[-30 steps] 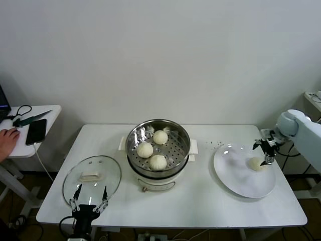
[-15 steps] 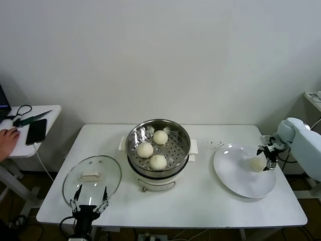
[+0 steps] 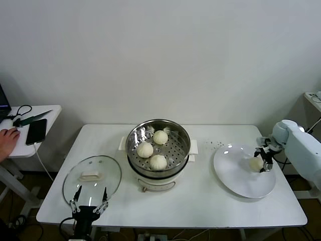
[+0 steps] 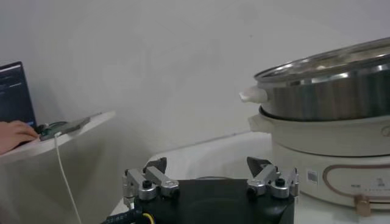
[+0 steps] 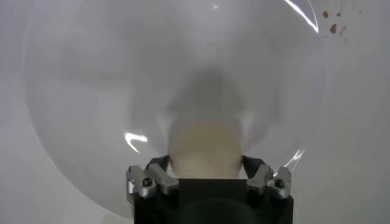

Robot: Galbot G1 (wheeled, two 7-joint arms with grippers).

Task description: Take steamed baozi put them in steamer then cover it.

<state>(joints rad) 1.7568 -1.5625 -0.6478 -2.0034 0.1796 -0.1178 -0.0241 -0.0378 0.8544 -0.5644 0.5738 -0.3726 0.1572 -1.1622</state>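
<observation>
Three baozi (image 3: 145, 149) lie in the shiny steamer (image 3: 184, 134) on its white pot base at the table's middle. A fourth baozi (image 3: 256, 163) lies on the white plate (image 3: 235, 178) at the right. My right gripper (image 3: 262, 163) is down on the plate, open, with its fingers on either side of this bun. In the right wrist view the bun (image 5: 204, 146) fills the gap of the gripper (image 5: 206, 165). The glass cover (image 3: 108, 173) lies flat at the front left. My left gripper (image 3: 89, 201) is parked open at the table's front edge, and it also shows in its wrist view (image 4: 210, 167).
A side table (image 3: 50, 113) at the far left holds a phone (image 3: 36, 131), scissors and a person's hand (image 3: 6, 139). Small crumbs (image 3: 215, 144) lie between steamer and plate. The steamer (image 4: 329, 85) shows beside the left gripper in the left wrist view.
My right gripper has lowered and shifted slightly onto the bun on the plate, so its fingers now straddle it. The left arm has not moved.
</observation>
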